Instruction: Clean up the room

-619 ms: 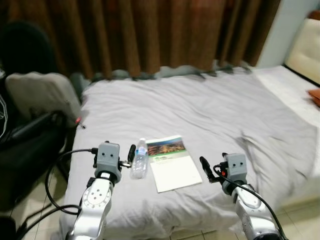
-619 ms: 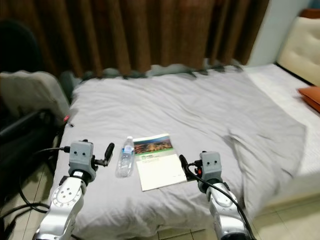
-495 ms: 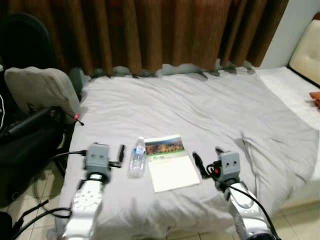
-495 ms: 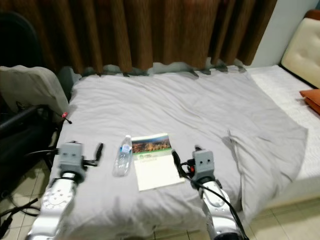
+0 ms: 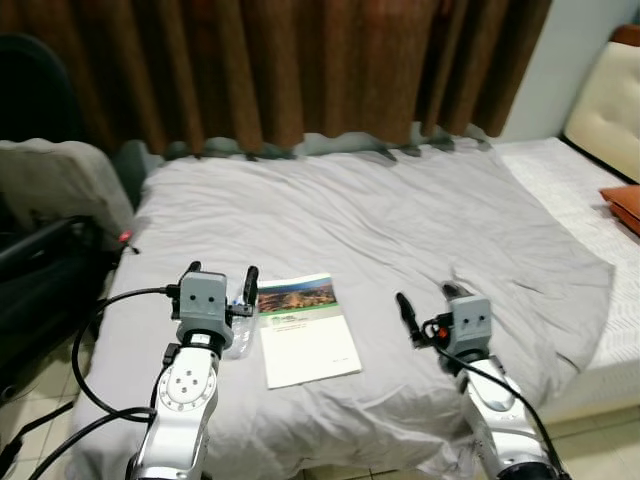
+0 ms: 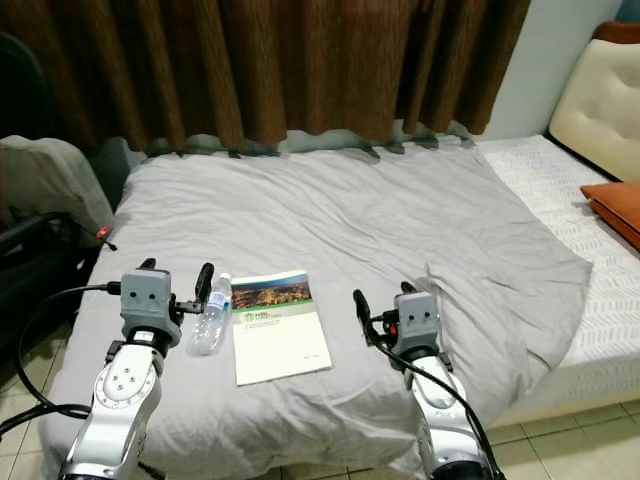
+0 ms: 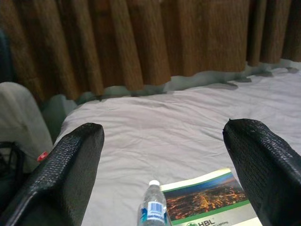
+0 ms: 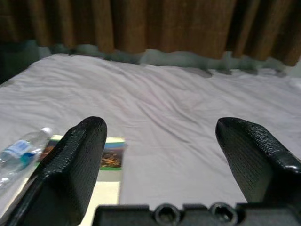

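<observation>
Near bed (image 6: 330, 210) edge, bottle (image 6: 209, 322), booklet (image 6: 278, 325)

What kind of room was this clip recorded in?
Most likely a bedroom. A bed spread with a wrinkled grey sheet takes up most of the view, brown curtains hang behind it, and a padded cream headboard stands at the far right. A water bottle and a booklet lie on the sheet.

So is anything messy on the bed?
Yes. A water bottle lies on its side beside a booklet on the grey bed cover, near the left pincer. Neither belongs on a bed.
</observation>
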Tool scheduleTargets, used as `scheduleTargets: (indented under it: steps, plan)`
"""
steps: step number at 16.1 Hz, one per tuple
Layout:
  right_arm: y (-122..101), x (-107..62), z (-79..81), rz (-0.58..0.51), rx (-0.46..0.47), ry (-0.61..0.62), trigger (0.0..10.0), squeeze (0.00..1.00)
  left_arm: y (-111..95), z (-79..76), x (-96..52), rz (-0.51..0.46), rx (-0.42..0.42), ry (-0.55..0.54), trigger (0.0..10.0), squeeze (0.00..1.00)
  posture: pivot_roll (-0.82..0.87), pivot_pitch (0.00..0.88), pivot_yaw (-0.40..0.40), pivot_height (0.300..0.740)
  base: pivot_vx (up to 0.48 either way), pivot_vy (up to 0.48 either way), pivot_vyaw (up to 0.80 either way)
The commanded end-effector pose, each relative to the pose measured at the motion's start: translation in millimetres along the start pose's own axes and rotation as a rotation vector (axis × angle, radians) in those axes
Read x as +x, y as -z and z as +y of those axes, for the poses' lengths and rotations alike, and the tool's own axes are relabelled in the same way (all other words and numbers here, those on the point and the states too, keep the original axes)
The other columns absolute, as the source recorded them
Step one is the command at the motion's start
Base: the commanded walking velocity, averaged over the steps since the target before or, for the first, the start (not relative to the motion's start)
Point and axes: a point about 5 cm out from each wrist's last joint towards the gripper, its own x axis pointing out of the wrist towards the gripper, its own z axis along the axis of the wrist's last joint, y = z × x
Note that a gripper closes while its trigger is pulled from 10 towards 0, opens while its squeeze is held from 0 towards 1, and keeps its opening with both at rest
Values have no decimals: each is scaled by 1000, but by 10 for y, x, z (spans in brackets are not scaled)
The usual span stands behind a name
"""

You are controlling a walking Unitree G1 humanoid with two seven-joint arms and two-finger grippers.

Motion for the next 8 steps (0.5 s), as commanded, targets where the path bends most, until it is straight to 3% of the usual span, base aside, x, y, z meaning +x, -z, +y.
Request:
scheduleTargets:
  steps: [1, 6, 8]
  plan:
    - [16, 7, 13, 15, 19, -7, 10000, 0, 51, 14, -7, 30, 9, 3, 10000, 1000, 63, 23, -35, 740, 0, 0, 0]
    - [25, 28, 73, 28, 70, -36, 10000, 0, 73, 50, 51, 61, 165, -33, 10000, 1000, 52, 25, -24, 740, 0, 0, 0]
    - [38, 36, 79, 45, 73, -44, 10000, 0, 84, 34, 70, 71, 184, -37, 10000, 1000, 48, 24, -21, 740, 0, 0, -763]
